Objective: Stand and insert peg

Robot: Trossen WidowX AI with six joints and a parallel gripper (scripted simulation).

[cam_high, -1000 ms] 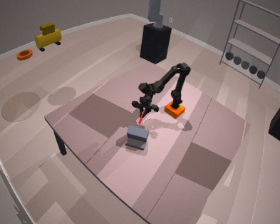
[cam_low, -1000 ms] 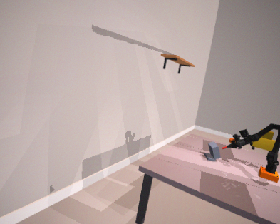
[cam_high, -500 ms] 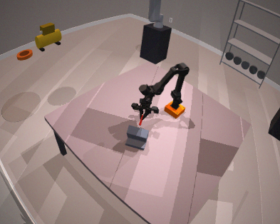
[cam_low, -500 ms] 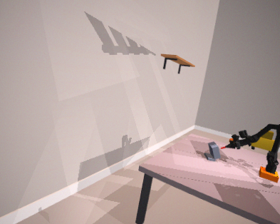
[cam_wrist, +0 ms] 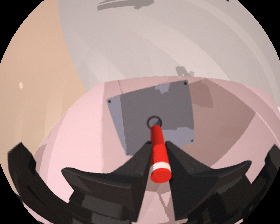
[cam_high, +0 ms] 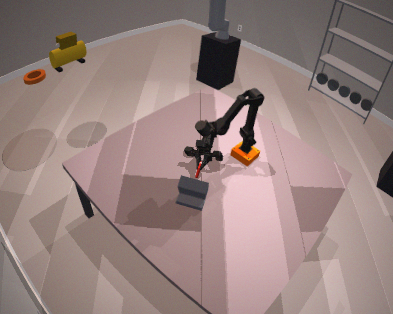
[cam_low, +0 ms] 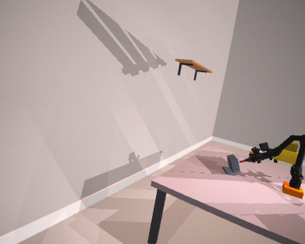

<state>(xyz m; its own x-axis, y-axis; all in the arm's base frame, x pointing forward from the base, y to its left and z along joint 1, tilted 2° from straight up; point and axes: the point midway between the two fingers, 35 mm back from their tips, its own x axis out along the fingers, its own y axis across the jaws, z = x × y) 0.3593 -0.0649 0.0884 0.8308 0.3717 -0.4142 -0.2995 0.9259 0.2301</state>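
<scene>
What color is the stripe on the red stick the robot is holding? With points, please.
The stripe on the red peg (cam_high: 198,170) (cam_low: 242,161) (cam_wrist: 160,150) is white; the wrist view shows it best.
</scene>
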